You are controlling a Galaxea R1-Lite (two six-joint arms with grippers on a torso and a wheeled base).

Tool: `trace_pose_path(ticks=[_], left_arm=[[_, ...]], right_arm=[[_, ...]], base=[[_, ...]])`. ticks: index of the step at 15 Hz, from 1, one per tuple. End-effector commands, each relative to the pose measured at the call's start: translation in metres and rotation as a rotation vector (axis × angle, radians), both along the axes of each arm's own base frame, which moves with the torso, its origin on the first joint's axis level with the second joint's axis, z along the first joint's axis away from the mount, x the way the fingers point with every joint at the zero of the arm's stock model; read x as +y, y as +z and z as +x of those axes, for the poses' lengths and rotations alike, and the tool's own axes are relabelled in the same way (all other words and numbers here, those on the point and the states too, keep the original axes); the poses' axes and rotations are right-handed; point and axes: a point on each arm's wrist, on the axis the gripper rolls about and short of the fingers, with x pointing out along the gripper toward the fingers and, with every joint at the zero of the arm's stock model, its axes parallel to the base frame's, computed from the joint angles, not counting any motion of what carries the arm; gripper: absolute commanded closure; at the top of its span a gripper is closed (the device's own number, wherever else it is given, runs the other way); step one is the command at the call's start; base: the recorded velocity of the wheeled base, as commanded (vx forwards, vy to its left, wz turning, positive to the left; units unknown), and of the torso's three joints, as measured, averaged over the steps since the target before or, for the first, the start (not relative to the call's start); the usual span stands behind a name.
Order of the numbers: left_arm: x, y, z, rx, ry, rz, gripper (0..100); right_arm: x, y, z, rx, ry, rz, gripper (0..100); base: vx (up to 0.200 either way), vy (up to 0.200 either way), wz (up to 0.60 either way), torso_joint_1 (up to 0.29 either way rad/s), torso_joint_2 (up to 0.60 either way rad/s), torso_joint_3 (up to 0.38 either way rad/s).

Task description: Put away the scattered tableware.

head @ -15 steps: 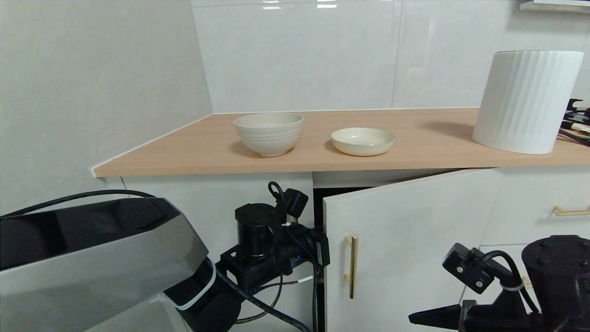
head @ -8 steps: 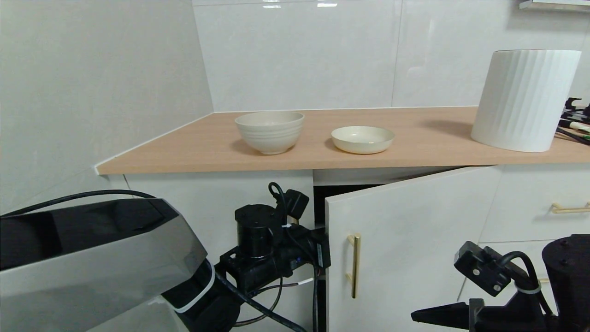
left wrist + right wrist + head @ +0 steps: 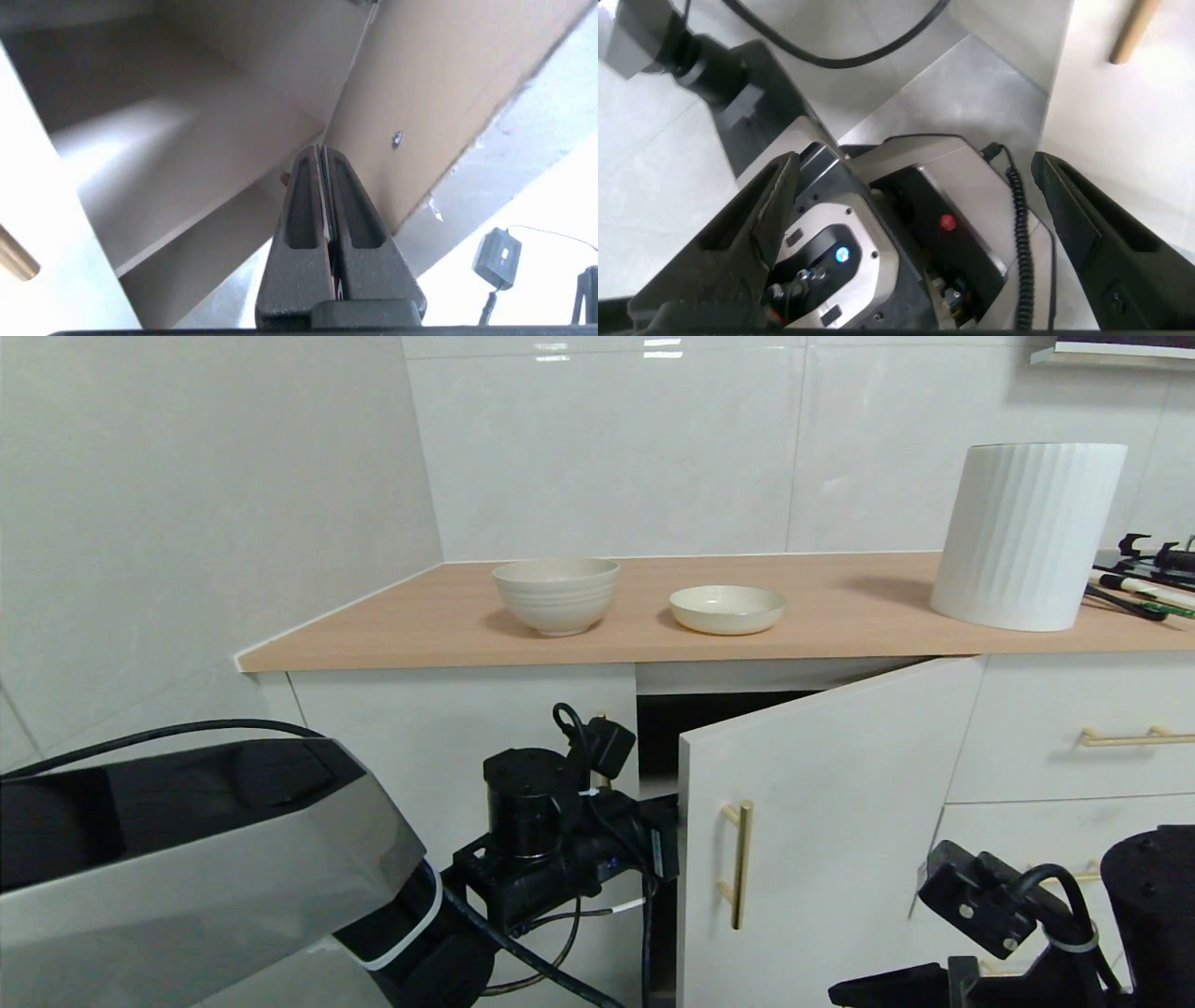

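Since the bowl [image 3: 556,595] and the shallow dish [image 3: 727,609] both sit on the counter [image 3: 868,602], none of the tableware is put away yet. What is done, judging by the scene, is the preparation: the cabinet door [image 3: 822,821] below the counter stands partly open, swung out toward the robot, with a dark gap beside its edge. Left to do are the pick-ups and the placing of each piece, presumably on the pale shelf [image 3: 177,168] inside the cabinet.

The left gripper [image 3: 322,159] is low, at the gap between the door and the cabinet front, its fingers pressed together and holding nothing. It points into the cabinet interior, and it may be touching the door's edge, though that contact is too hidden to tell. The right gripper [image 3: 915,163] hangs lower and off to the right, in front of the drawers, with its fingers spread wide and empty.

Both pieces lie well above and behind the grippers. The bowl is over the closed left part of the cabinet, nearer the left arm. The dish is just beside it to the right, roughly above the opening. A tall white ribbed container [image 3: 1027,537] stands farther right on the counter, well apart from both.
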Motion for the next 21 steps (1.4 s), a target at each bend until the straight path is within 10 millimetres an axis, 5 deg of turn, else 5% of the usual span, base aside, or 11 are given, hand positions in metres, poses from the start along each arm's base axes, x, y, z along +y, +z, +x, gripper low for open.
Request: trace_pose_path(ticks=[1,7,17,21], left_arm=[[-0.001,0.0,0.001,0.0,0.0,-0.001,100],[-0.006,-0.001,0.007,0.003,0.001,0.0,100],[-0.03,0.008,0.037,0.009,0.001,0.005,100],[-0.055,0.018,0.007,0.003,-0.09,0.001,100]], right_arm=[[0.0,0.0,0.0,0.002,0.0,-0.002,0],[0.0,-0.001,-0.001,0.002,0.003,-0.002,0],[-0.001,-0.001,-0.001,-0.003,-0.007,-0.006,0],[-0.001,0.0,-0.003,-0.007,0.0,0.0,0]], base=[[0.0,0.0,0.0,0.0,0.0,0.0],[-0.2,0.0,0.0,0.003,0.0,0.004],[0.0,0.0,0.0,0.0,0.0,0.0],[0.0,0.0,0.0,0.0,0.0,0.0]])
